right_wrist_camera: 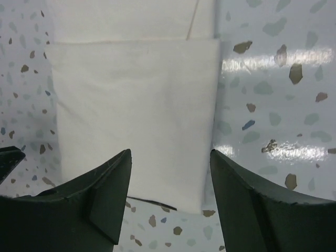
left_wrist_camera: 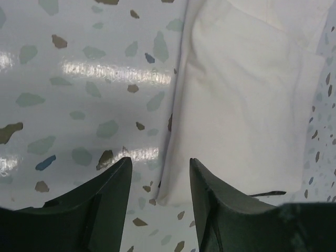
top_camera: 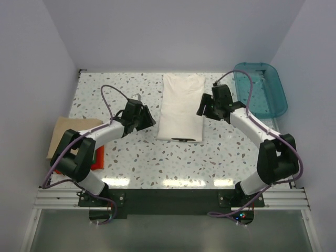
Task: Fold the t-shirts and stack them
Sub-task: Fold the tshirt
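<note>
Two grippers flank the long white cloth t-shirt [top_camera: 182,107], which lies folded into a narrow strip at the middle of the speckled terrazzo table [top_camera: 136,163]. Your left gripper [top_camera: 148,118] sits just beside its left edge and your right gripper [top_camera: 202,108] just beside its right edge; both have jaws spread and nothing between them. I judge this mirrored stance is meant to let you pinch both long edges at once and bring the strip over on itself in a cross fold; each wrist view looks down at a near corner of the hem, which fits that.

At the table's left edge a folded tan cloth shirt [top_camera: 68,131] and a folded red cloth shirt [top_camera: 98,157] lie well apart from the white one, likely where the stack goes. Your left arm covers much of both, so how neatly they sit is unclear; a bit of green cloth shows by the red one. A thin dark sliver [right_wrist_camera: 152,203] at the near hem may be a label or a shadow; you cannot tell which. The teal plastic bin [top_camera: 273,102] stands at the far right.
</note>
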